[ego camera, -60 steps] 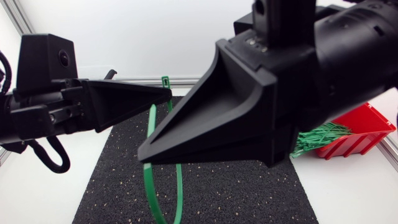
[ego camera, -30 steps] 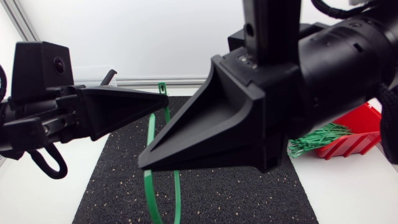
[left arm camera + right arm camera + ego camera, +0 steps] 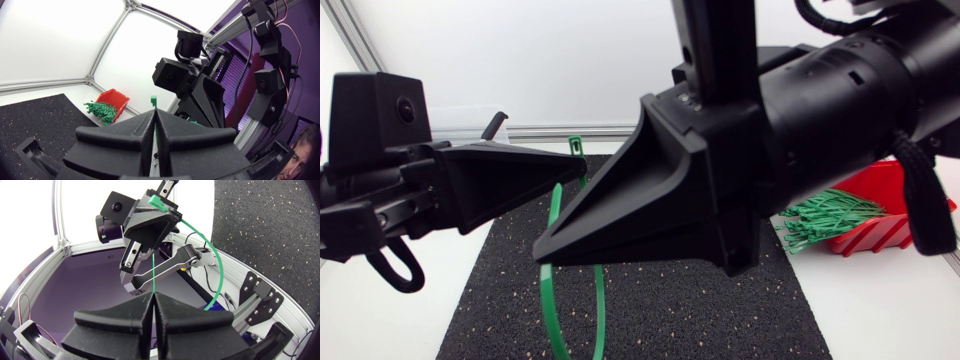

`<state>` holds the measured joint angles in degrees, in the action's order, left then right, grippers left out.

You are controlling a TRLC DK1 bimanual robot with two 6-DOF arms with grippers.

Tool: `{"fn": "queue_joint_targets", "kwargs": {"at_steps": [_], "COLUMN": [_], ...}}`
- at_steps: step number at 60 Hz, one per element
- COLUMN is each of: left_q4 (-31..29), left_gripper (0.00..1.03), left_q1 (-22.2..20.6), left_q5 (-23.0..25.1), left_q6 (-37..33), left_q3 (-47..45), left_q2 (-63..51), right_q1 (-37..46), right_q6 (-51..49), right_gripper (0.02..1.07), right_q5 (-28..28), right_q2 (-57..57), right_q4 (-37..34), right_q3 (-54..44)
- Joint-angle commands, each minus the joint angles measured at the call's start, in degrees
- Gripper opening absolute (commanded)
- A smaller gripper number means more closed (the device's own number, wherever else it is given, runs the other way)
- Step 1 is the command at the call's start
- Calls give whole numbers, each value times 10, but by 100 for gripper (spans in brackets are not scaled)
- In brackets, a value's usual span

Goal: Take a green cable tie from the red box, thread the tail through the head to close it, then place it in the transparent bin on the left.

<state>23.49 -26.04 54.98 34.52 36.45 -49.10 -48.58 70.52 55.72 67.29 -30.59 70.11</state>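
Thin green cable tie [image 3: 543, 285], apparently looped

Grippers, two: left gripper [image 3: 578, 166], right gripper [image 3: 545, 250]. Red box [image 3: 870, 235], one, holding a heap of green cable ties [image 3: 820, 216], too tangled to count. Looped green cable tie [image 3: 554, 210], one; black mat [image 3: 660, 310], one.
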Motion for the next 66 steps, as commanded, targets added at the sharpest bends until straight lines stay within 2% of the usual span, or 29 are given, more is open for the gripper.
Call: {"fn": "queue_joint_targets", "kwargs": {"at_steps": [1, 66], "left_q4": [10, -9], "left_gripper": [3, 3], "left_q1": [3, -4], "left_q5": [2, 9], "left_q6": [3, -36], "left_q3": [-15, -34], "left_q2": [8, 38], "right_q1": [9, 32], "right_q6": [23, 37], "right_gripper": [7, 7], "right_q5": [6, 14], "right_q2": [7, 17], "right_q4": [9, 51], "right_q3": [-8, -26]}}
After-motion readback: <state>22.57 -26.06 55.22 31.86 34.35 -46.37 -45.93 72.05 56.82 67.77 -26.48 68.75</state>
